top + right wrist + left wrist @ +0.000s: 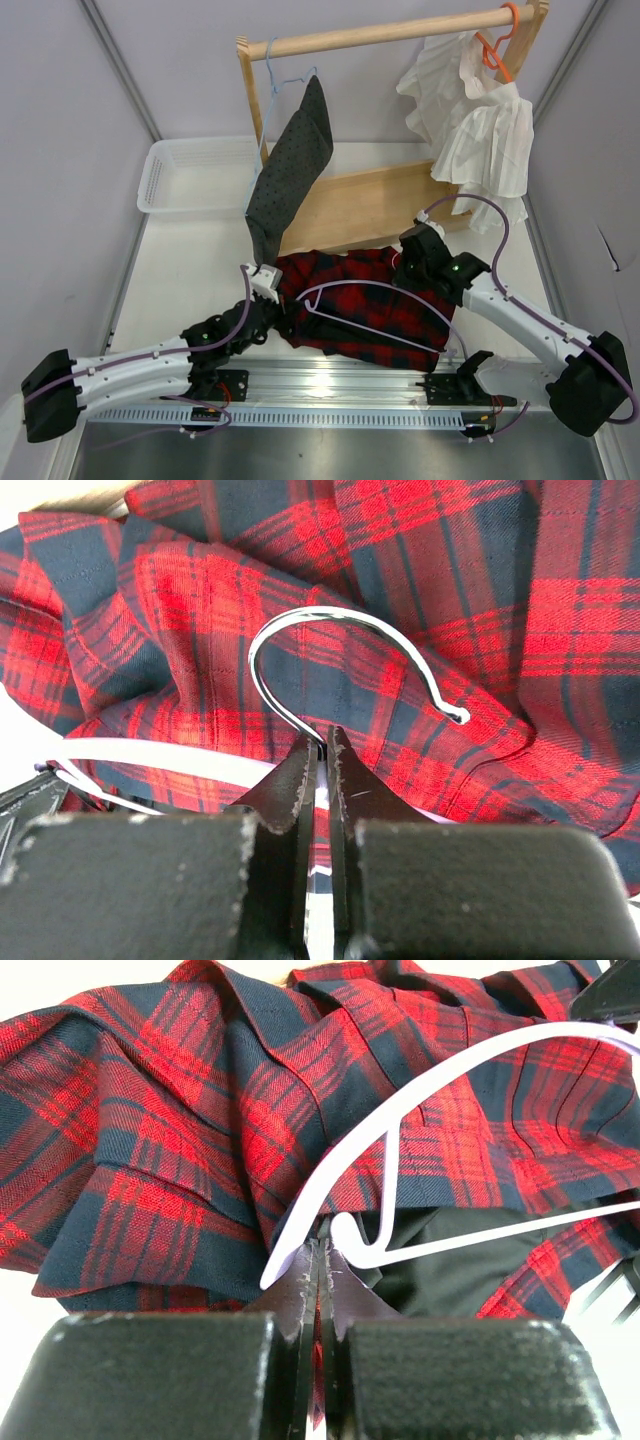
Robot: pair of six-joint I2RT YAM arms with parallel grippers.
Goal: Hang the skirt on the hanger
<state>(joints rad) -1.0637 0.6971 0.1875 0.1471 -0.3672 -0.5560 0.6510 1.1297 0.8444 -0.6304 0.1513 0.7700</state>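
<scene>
The red-and-navy plaid skirt (360, 310) lies crumpled on the white table between my two arms. The pale lilac hanger (340, 284) rests across it. My left gripper (272, 285) is at the skirt's left edge. In the left wrist view it (320, 1250) is shut, with a sliver of skirt (200, 1110) fabric between its jaws, right beside the hanger (450, 1065) arm's end. My right gripper (415, 262) is at the skirt's right side. In the right wrist view it (322, 738) is shut on the hanger at the base of the silver hook (300, 611), above the skirt (500, 600).
A wooden rack (400, 30) stands behind the skirt. A dark grey speckled garment (290, 170) hangs from it on a light blue hanger (275, 70), and a white ruffled garment (480, 130) on an orange hanger (500, 45). A white basket (190, 175) sits at the back left.
</scene>
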